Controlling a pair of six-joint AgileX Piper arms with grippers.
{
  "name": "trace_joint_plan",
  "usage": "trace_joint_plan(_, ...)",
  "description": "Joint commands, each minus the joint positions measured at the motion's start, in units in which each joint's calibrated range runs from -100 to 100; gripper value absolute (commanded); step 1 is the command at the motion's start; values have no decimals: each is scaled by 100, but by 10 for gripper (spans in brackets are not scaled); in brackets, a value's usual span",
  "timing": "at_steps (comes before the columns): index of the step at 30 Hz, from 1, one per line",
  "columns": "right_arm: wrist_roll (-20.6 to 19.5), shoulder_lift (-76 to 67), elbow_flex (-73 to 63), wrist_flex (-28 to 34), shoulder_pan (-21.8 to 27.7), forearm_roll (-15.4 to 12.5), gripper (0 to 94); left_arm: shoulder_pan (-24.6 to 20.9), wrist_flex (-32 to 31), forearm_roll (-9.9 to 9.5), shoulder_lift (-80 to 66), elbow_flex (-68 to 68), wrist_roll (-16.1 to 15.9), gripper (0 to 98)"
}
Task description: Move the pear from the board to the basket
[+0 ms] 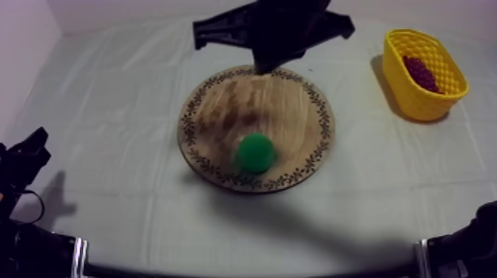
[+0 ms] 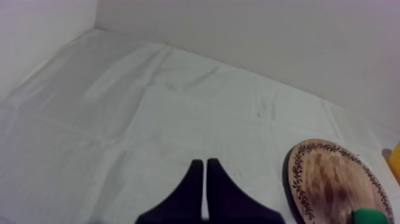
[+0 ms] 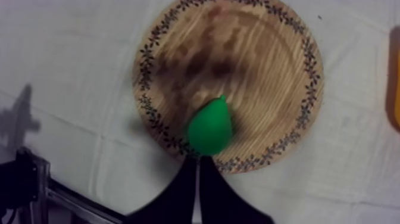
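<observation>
Right claw [image 3: 195,159], clenched on nothing, hovers over the wooden board [image 3: 256,53]; best open it wide, then straddle the pear [image 3: 210,128] near the board's rim; left claw [image 2: 205,162] clenched too.

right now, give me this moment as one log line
pear: on board | basket: holds grapes | left claw: shut | right claw: shut, above board

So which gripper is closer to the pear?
Right. The right gripper hangs over the board, near the pear; the left gripper sits over the cloth, off the board.
</observation>
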Motion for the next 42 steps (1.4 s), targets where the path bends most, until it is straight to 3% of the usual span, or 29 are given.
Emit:
trace_joint_plan(1,-101,192,56,20,7,-41,2,1,-1,-2,0,0,1,1)
trace_joint_plan(15,-391,943,165,41,108,-297,13,1,-1,-2,0,0,1,1)
trace_joint_plan(18,-367,969,160,41,118,-317,150,1,-1,-2,0,0,1,1)
trace_joint_plan(24,-426,958,207,42,160,-337,640,1,-1,-2,0,0,1,1)
trace_joint_plan(28,-459,951,301,33,170,-349,821,1,-1,-2,0,0,1,1)
trace_joint_plan(33,-443,968,404,-13,168,-387,902,1,-1,-2,0,0,1,1)
trace_joint_plan(42,-359,1178,957,-754,172,-501,916,1,-1,-2,0,0,1,1)
